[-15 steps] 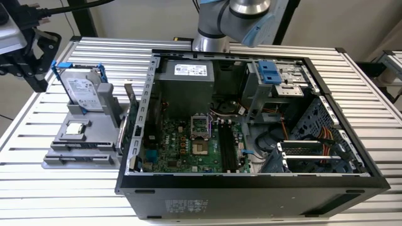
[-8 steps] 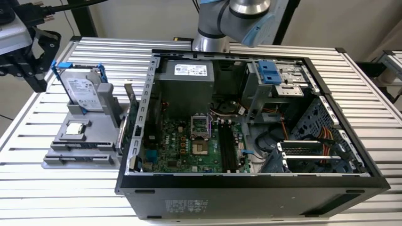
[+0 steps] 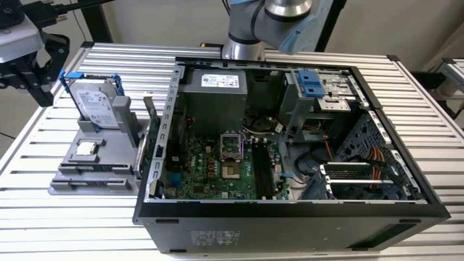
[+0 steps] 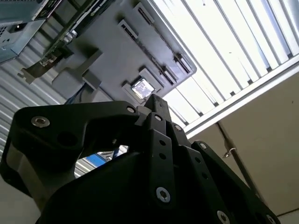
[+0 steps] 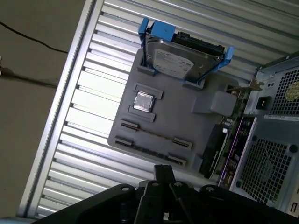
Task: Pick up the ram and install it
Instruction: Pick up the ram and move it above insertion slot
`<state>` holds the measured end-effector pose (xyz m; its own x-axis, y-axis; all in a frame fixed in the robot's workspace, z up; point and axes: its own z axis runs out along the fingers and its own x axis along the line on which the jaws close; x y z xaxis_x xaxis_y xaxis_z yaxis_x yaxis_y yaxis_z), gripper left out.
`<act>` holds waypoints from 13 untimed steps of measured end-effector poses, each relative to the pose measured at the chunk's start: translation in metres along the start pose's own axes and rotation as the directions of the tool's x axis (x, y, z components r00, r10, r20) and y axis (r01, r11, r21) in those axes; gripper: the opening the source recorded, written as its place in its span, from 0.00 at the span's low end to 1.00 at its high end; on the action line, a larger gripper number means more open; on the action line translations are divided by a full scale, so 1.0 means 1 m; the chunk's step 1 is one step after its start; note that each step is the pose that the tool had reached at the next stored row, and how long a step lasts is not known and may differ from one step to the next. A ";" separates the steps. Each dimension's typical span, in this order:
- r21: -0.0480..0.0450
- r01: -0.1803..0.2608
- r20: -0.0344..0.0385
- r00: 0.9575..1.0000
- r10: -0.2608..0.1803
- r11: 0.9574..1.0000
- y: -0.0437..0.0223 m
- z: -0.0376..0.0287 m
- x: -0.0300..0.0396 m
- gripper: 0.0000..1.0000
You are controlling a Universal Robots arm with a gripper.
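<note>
Gripper (image 5: 163, 169) fingers are pinched together, empty, over the grey holder (image 5: 180, 116). I'd open up, square the jaws across the ram (image 5: 154, 135) (mid-length looks safest), and drop straight.

The counter (image 3: 58, 217) is pale silver, ribbed in even parallel slats that glare white in the first wrist view. On it sits a flat mid-grey holder (image 5: 187, 112) carrying a silver hard drive (image 3: 94, 106) with a white label in a bright blue frame (image 3: 69, 76), and a shiny silver square chip (image 5: 143, 101). The computer case (image 3: 290, 228) is black outside and grey metal inside, with a green motherboard (image 3: 210, 168), blue latches (image 3: 313, 82) and a perforated grey cage (image 3: 362, 141). The arm (image 3: 239, 27) is silver with a pale blue cap (image 3: 297, 32); the gripper (image 5: 163, 172) is matte black.
</note>
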<state>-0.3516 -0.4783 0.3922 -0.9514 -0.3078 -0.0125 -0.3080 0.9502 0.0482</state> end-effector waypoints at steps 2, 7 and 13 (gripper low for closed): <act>0.000 0.023 -0.001 1.000 -0.023 1.000 0.0000 0.0000 0.0000 0.00; -0.001 0.094 -0.004 0.996 -0.094 0.996 0.0000 0.0000 0.0000 0.00; -0.002 0.146 -0.007 0.989 -0.146 0.989 0.0000 0.0000 0.0000 0.00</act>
<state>-0.3516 -0.4782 0.3922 -0.8962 -0.4434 -0.0126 -0.4435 0.8950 0.0482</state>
